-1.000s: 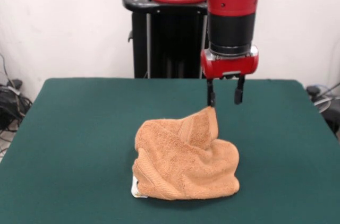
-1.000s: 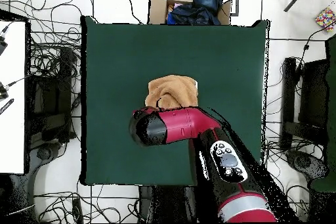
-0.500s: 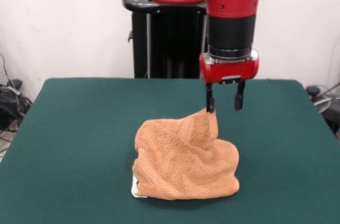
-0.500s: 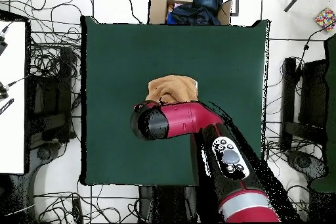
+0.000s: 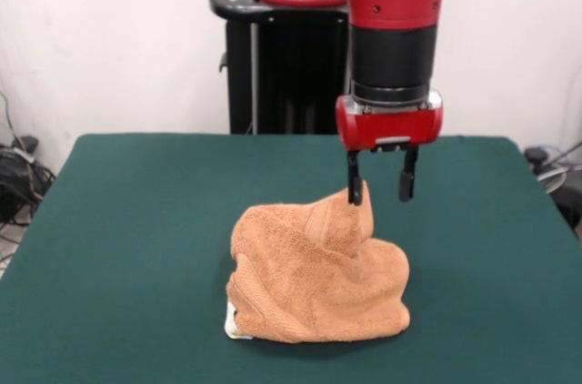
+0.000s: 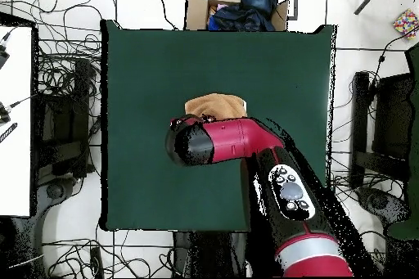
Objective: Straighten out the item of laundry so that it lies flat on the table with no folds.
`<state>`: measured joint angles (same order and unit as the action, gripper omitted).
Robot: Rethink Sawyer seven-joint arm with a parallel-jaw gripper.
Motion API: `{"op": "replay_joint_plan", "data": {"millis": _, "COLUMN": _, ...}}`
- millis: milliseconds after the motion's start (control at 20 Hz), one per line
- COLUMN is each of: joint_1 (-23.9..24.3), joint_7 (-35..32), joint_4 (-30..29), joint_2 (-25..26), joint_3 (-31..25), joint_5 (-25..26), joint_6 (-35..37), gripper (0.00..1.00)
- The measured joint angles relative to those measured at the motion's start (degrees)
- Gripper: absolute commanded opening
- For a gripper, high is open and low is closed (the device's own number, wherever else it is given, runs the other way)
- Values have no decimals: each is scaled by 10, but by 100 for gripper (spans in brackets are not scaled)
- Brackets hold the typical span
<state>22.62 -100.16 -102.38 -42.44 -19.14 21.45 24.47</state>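
The gripper [image 5: 379, 187] is hanging straight down from the red and black arm [image 5: 393, 29], its two black fingers [image 5: 355, 186] standing apart with open air between them and nothing clamped. The finger on the picture's left in the front view is touching, or sitting just against, the raised peak of the towel [image 5: 314, 273], while the other finger is hovering clear over bare green cloth. The towel is sitting bunched in a rumpled heap, rising to that peak at its far side and spreading into thick folds toward the near edge, with a small white tag [image 5: 233, 322] peeking out at its lower left corner. It is lying around the middle of the table [image 5: 127, 220], somewhat toward the near side in the front view. From overhead, the arm [image 6: 237, 141] is covering much of the towel [image 6: 217, 105], leaving only a strip of orange-tan cloth showing beyond it, and the gripper itself is hiding beneath the arm. Behind the table the black pedestal [image 5: 282, 65] is standing against a white wall.
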Motion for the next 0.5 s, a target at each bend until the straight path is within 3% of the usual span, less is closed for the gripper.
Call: {"op": "replay_joint_plan", "data": {"millis": 500, "joint_1": 14, "joint_7": 0, "joint_4": 11, "joint_2": 20, "joint_3": 0, "joint_5": 47, "joint_6": -35, "gripper": 100}}
